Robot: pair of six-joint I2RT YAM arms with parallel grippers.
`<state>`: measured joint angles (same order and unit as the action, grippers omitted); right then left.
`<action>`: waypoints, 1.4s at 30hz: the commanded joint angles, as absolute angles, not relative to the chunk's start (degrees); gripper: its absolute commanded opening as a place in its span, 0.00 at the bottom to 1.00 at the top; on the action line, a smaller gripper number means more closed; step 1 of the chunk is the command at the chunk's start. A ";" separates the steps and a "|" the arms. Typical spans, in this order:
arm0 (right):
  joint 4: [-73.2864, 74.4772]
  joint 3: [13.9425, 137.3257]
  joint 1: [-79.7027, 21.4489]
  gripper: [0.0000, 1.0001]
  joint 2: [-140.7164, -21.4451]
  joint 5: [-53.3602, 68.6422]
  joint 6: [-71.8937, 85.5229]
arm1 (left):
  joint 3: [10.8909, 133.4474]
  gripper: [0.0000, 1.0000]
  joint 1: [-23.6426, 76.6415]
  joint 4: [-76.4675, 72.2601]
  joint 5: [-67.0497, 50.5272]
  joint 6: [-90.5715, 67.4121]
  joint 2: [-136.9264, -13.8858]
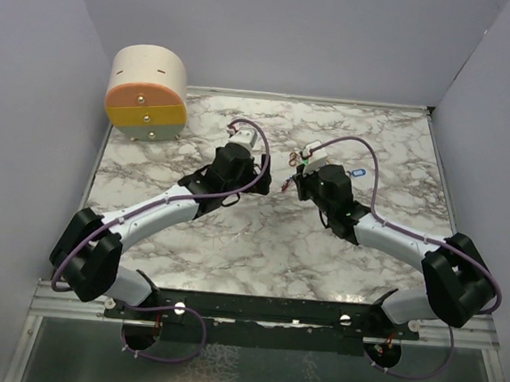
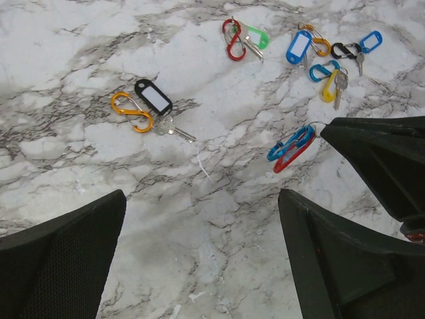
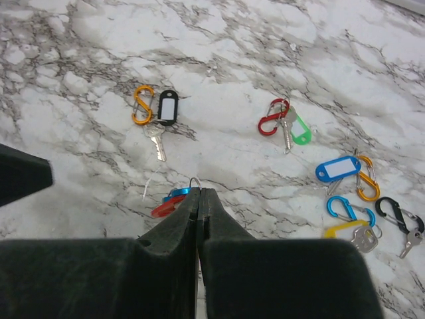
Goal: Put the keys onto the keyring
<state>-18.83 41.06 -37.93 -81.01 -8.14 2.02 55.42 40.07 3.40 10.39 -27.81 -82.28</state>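
You are looking at a glossy table (image 1: pixel 259 245) with a marble pattern. Your left gripper (image 2: pixel 199 259) is standing wide open above it, holding nothing. Your right gripper (image 3: pixel 199 199) is pinching the thin wire keyring (image 3: pixel 194 181), which is carrying a blue clip (image 2: pixel 290 143) and a red clip (image 2: pixel 295 156).

The keys (image 2: pixel 174 130) are lying flat beyond it in small bunches: a black tag (image 2: pixel 153 98) with an orange S-clip (image 2: pixel 131 111), a green tag (image 2: pixel 257 38), a blue tag (image 2: pixel 299 46) and a yellow tag (image 2: pixel 328 90).

The round drawer box (image 1: pixel 147 92) is sitting at the far left corner with its drawers closed, so its inside is not showing.
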 commanded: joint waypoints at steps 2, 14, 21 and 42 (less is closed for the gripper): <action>-12.81 45.98 -37.65 0.01 -85.78 -16.41 6.39 | 51.99 0.99 39.05 -0.57 17.03 -30.07 -76.51; -2.93 51.35 -32.39 0.01 -92.84 -18.08 14.34 | 48.27 0.99 37.75 -1.41 20.48 -31.03 -71.78; -3.93 50.88 -31.48 0.27 -92.15 -17.31 13.65 | 48.84 0.99 37.53 -1.42 20.29 -30.49 -73.30; -21.91 50.19 -33.57 0.45 -98.56 9.97 7.16 | 48.39 0.99 36.81 -2.35 19.34 -28.87 -74.50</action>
<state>-15.59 47.92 -33.08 -94.45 1.48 9.10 48.69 37.45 -0.89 18.94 -29.82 -75.02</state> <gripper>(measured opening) 0.429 0.991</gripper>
